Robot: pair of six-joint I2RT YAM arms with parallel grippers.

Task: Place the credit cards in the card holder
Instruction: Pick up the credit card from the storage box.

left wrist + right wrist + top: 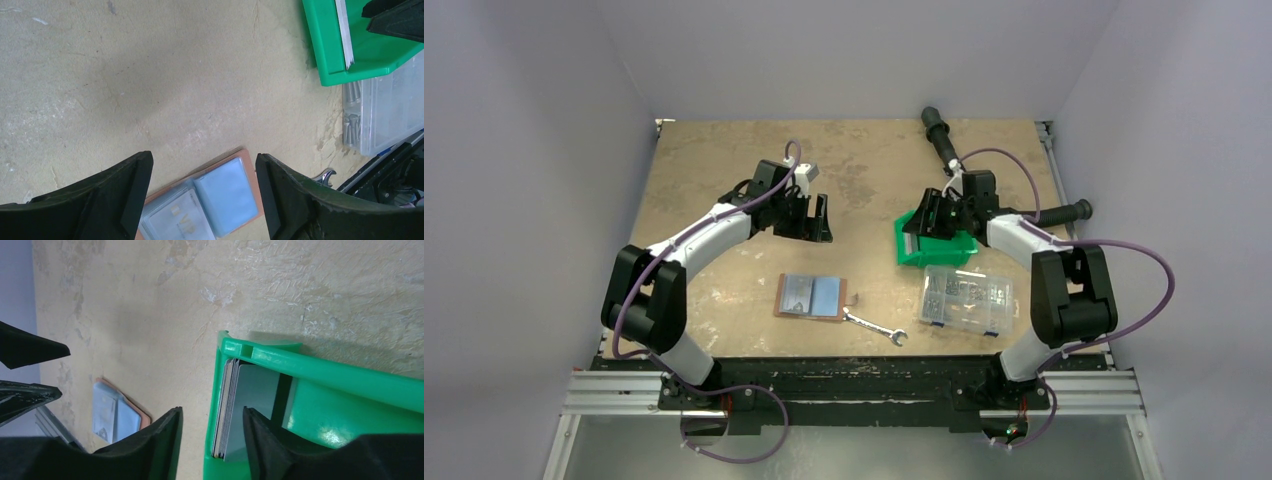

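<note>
The card holder (814, 297) lies open on the table, reddish-brown with a brown rim and pale blue pockets. In the left wrist view (252, 185) a pale card with gold "VIP" lettering (177, 217) lies in one side. A stack of credit cards (227, 405) stands on edge against the inner wall of a green bin (936, 250), with a grey-blue face showing. My right gripper (212, 412) is open, both fingers above the bin, not yet around the stack. My left gripper (203, 157) is open and empty, above the table behind the holder.
A clear compartment box (964, 298) of small parts stands in front of the bin. A wrench (874, 328) lies right of the holder. Two black handles (939, 135) (1064, 213) lie at the back right. The holder also shows in the right wrist view (115, 412).
</note>
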